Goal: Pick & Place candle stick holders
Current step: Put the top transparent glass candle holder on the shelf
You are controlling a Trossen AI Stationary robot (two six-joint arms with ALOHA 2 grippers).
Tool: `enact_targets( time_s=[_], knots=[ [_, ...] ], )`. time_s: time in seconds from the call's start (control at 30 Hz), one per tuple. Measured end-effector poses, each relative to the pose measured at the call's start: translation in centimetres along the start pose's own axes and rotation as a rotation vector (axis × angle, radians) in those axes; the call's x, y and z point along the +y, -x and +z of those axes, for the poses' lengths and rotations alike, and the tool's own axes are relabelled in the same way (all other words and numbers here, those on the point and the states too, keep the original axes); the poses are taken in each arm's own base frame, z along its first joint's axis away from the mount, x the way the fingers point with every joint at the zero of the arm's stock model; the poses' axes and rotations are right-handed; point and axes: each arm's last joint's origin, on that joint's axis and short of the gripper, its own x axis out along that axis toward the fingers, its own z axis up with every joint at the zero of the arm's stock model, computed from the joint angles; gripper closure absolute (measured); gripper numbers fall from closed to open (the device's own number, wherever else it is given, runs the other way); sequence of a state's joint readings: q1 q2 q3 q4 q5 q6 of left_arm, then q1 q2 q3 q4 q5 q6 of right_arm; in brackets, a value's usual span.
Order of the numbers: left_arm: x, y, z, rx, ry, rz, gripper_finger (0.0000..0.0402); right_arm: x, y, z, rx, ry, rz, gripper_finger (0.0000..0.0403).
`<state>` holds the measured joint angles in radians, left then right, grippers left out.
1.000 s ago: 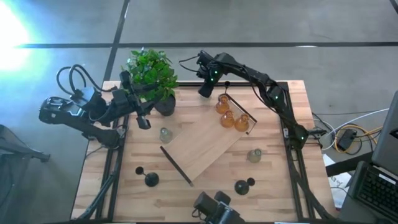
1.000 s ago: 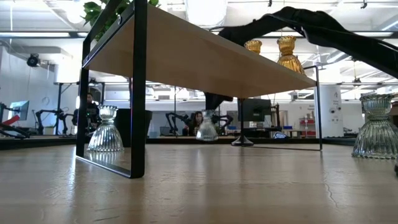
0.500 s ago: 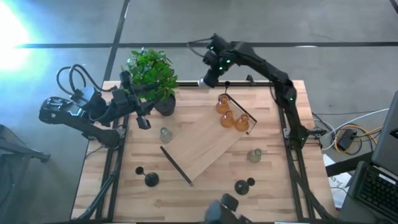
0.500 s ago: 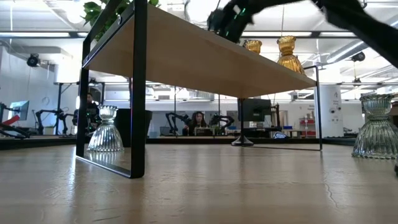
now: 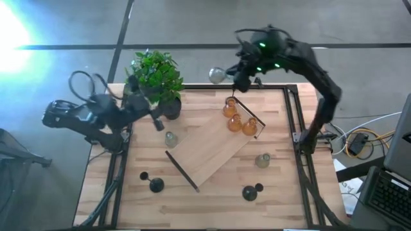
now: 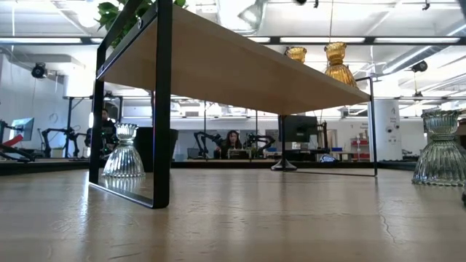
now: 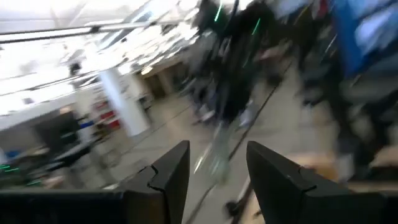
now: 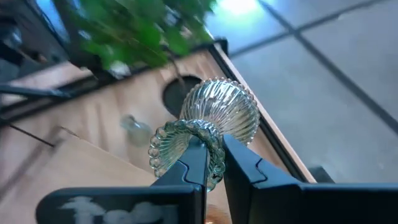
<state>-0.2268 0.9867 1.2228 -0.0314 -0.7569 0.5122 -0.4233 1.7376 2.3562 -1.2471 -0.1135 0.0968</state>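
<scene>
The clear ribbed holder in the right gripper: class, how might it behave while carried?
The holder looks like ribbed glass, so probably fragile and slippery. The right gripper pinches only its flared rim, so the bulbous body may swing or slip. Its rounded body suggests that it could roll if laid down.

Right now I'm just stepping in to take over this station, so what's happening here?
The right gripper is shut on a pale glass holder, carried in the air past the table's far edge. Three amber holders already stand on the raised wooden shelf. Two more pale holders and three black ones wait on the table. The left gripper hovers open beside the plant, holding nothing.
</scene>
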Motion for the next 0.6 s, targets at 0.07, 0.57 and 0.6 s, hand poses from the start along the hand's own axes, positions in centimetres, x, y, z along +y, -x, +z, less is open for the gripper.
enact_targets(
  time_s=[0.07,0.57,0.6],
  knots=[
    [-1.2,-1.0,-0.6,0.063,-0.089,0.039,0.0239,1.6,1.9,-0.2,-0.047,0.001,-0.009,0.0383],
    [-6.6,-6.8,-0.3,0.127,-0.267,0.119,0.0238,8.3,1.8,-0.7,-0.111,0.008,0.072,0.0383],
    [-6.7,-7.0,-0.1,0.124,-0.268,0.114,0.0238,8.3,1.4,-0.6,-0.105,0.009,0.071,0.0383]
  ],
)
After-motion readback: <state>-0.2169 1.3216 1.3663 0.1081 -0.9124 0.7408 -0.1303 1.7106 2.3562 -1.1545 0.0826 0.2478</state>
